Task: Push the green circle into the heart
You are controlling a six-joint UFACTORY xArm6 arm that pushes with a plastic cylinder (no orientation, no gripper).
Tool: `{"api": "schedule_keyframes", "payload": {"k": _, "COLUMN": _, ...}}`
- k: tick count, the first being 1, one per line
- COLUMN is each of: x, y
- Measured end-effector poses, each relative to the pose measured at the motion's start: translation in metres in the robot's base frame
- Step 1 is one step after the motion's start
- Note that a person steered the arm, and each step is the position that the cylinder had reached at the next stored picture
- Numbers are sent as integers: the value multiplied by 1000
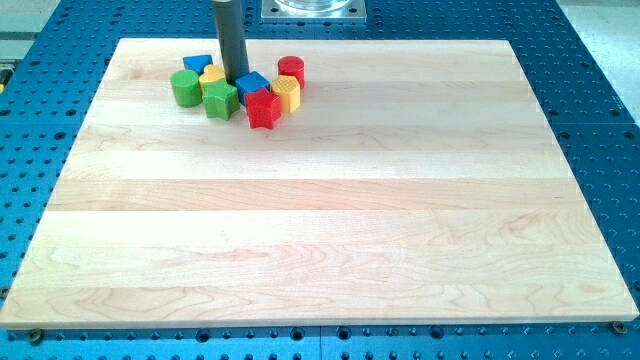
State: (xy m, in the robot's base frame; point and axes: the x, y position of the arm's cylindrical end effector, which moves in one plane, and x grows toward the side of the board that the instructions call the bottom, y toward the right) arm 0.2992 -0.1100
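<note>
The green circle is a short green cylinder at the left end of a tight cluster of blocks near the view's top left. A yellow block in the cluster's left half looks like the heart. My tip stands inside the cluster, right of the green circle, between a small yellow block and a blue block. The tip seems to touch the blue block; it is apart from the green circle. The rod hides part of the board behind it.
A second green block sits just right of the circle. A red star lies at the cluster's bottom, a red cylinder at its top right, a blue block at its top left. The wooden board lies on a blue perforated table.
</note>
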Motion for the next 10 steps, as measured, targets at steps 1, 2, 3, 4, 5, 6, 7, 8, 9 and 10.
{"api": "schedule_keyframes", "payload": {"k": 1, "x": -41, "y": 0}}
{"api": "schedule_keyframes", "payload": {"k": 2, "x": -79, "y": 29}}
{"api": "schedule_keyframes", "payload": {"k": 3, "x": -57, "y": 60}}
{"api": "schedule_keyframes", "payload": {"k": 4, "x": -49, "y": 92}}
{"api": "schedule_keyframes", "payload": {"k": 5, "x": -49, "y": 106}}
{"api": "schedule_keyframes", "payload": {"k": 6, "x": -40, "y": 107}}
{"api": "schedule_keyframes", "payload": {"k": 7, "x": -8, "y": 96}}
{"api": "schedule_keyframes", "payload": {"k": 8, "x": -12, "y": 76}}
{"api": "schedule_keyframes", "payload": {"k": 9, "x": -10, "y": 117}}
{"api": "schedule_keyframes", "payload": {"k": 10, "x": 37, "y": 185}}
